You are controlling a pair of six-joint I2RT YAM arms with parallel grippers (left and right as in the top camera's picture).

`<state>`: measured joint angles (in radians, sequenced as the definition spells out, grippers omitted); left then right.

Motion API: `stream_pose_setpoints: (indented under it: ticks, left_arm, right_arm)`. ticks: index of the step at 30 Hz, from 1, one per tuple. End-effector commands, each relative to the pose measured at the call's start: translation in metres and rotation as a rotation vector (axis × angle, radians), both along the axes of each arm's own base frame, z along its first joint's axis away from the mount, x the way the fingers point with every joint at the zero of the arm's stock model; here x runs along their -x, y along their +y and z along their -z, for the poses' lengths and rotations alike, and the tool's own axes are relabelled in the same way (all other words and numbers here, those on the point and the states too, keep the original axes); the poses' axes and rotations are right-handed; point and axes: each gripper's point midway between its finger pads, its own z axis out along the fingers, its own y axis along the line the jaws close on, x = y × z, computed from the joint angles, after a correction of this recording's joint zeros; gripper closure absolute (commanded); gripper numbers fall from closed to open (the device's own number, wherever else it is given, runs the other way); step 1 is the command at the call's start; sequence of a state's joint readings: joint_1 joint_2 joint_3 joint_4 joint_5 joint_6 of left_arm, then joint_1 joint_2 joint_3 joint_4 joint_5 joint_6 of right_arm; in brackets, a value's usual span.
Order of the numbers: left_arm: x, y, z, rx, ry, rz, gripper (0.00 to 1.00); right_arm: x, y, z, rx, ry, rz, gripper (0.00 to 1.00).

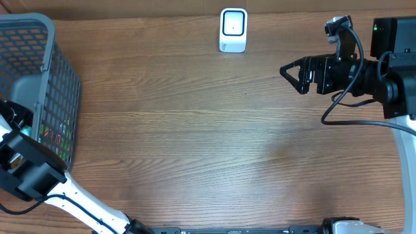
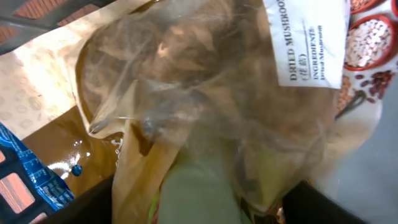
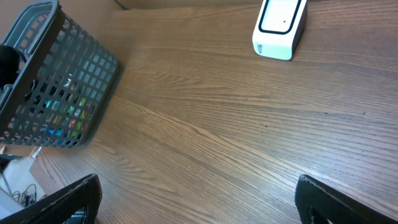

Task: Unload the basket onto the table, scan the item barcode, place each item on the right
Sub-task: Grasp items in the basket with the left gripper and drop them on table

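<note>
In the left wrist view a clear bag of dried mushrooms [image 2: 205, 93] with a white label [image 2: 308, 43] fills the frame, lying on other packets inside the basket. My left gripper [image 2: 199, 208] is closing; its dark fingers [image 2: 81, 205] stand on either side of the bag's lower end. In the overhead view this gripper is hidden down in the grey basket [image 1: 62, 78]. The white barcode scanner [image 1: 233, 29] stands at the table's far edge. My right gripper [image 1: 290, 73] hovers open over bare wood at the right, nothing between its fingers [image 3: 68, 199].
A blue packet [image 2: 25, 177], a tan packet [image 2: 37, 93] and a bean-printed packet [image 2: 373, 43] lie around the bag. The basket [image 3: 56, 81] sits at the table's left end, the scanner [image 3: 280, 28] far from it.
</note>
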<state>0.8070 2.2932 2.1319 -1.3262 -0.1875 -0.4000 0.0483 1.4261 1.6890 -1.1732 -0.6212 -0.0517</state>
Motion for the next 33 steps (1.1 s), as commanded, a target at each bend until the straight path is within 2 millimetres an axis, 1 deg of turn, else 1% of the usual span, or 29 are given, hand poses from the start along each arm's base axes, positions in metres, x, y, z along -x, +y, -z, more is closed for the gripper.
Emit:
stream_pose_setpoints:
  ticks: [1, 2, 4, 6, 11, 12, 13, 14, 15, 16, 17, 18, 19, 20, 23, 26, 29, 30, 32, 33]
  left_arm:
    - [-0.009, -0.006, -0.006, 0.037, -0.049, 0.065, 0.94]
    - [-0.011, -0.007, -0.009, 0.042, -0.061, 0.066, 0.96]
    - [-0.016, -0.009, -0.021, 0.048, -0.088, 0.070, 0.96]
    - [-0.021, -0.010, -0.037, 0.045, -0.119, 0.080, 0.96]
    - [-0.038, -0.021, -0.107, 0.012, -0.260, 0.134, 0.96]
    - [-0.040, -0.028, -0.128, -0.001, -0.300, 0.145, 0.96]
    - [-0.040, -0.033, -0.144, -0.011, -0.331, 0.155, 0.96]
    - [-0.040, -0.040, -0.166, -0.033, -0.371, 0.168, 0.96]
    - [-0.038, -0.045, -0.181, -0.055, -0.394, 0.176, 0.96]
    - [-0.036, -0.048, -0.192, -0.073, -0.408, 0.180, 0.96]
    - [-0.034, -0.052, -0.209, -0.106, -0.437, 0.192, 0.96]
    - [-0.031, -0.055, -0.218, -0.123, -0.451, 0.195, 0.96]
    - [-0.030, -0.057, -0.223, -0.131, -0.458, 0.198, 0.96]
    - [-0.027, -0.060, -0.233, -0.151, -0.472, 0.201, 0.96]
    - [-0.021, -0.067, -0.249, -0.178, -0.499, 0.208, 0.96]
    - [-0.018, -0.070, -0.257, -0.191, -0.512, 0.211, 0.96]
    - [-0.023, -0.076, -0.258, -0.165, -0.541, 0.227, 0.96]
    - [-0.026, -0.082, -0.260, -0.148, -0.565, 0.257, 0.96]
    - [-0.035, -0.106, -0.276, -0.113, -0.645, 0.335, 0.96]
    - [-0.035, -0.113, -0.283, -0.116, -0.661, 0.350, 0.96]
  right_arm:
    - [-0.004, 0.001, -0.010, -0.005, -0.033, -0.001, 0.00]
    - [-0.005, 0.001, -0.011, -0.005, -0.038, 0.000, 0.00]
    - [-0.006, 0.001, -0.011, -0.005, -0.043, -0.001, 0.00]
    - [-0.007, 0.001, -0.012, -0.005, -0.048, 0.000, 0.00]
    - [-0.009, 0.001, -0.014, -0.006, -0.062, 0.000, 0.00]
    - [-0.009, 0.001, -0.014, -0.006, -0.064, -0.001, 0.00]
    - [-0.009, 0.001, -0.015, -0.006, -0.065, -0.001, 0.00]
    - [-0.009, 0.001, -0.015, -0.006, -0.065, -0.001, 0.00]
    - [-0.009, 0.001, -0.015, -0.006, -0.065, 0.000, 0.00]
    - [-0.009, 0.001, -0.014, -0.006, -0.064, -0.001, 0.00]
    - [-0.009, 0.001, -0.015, -0.006, -0.065, -0.001, 0.00]
    - [-0.009, 0.001, -0.015, -0.006, -0.065, 0.000, 0.00]
    - [-0.009, 0.001, -0.014, -0.006, -0.064, -0.001, 0.00]
    - [-0.009, 0.001, -0.014, -0.006, -0.065, -0.001, 0.00]
    - [-0.009, 0.001, -0.014, -0.006, -0.064, -0.001, 0.00]
    - [-0.009, 0.001, -0.014, -0.007, -0.064, -0.001, 0.00]
    - [-0.009, 0.001, -0.014, -0.006, -0.063, -0.001, 0.00]
    - [-0.009, 0.001, -0.014, -0.007, -0.063, -0.001, 0.00]
    - [-0.009, 0.001, -0.014, -0.007, -0.063, -0.001, 0.00]
    - [-0.009, 0.001, -0.014, -0.006, -0.063, -0.001, 0.00]
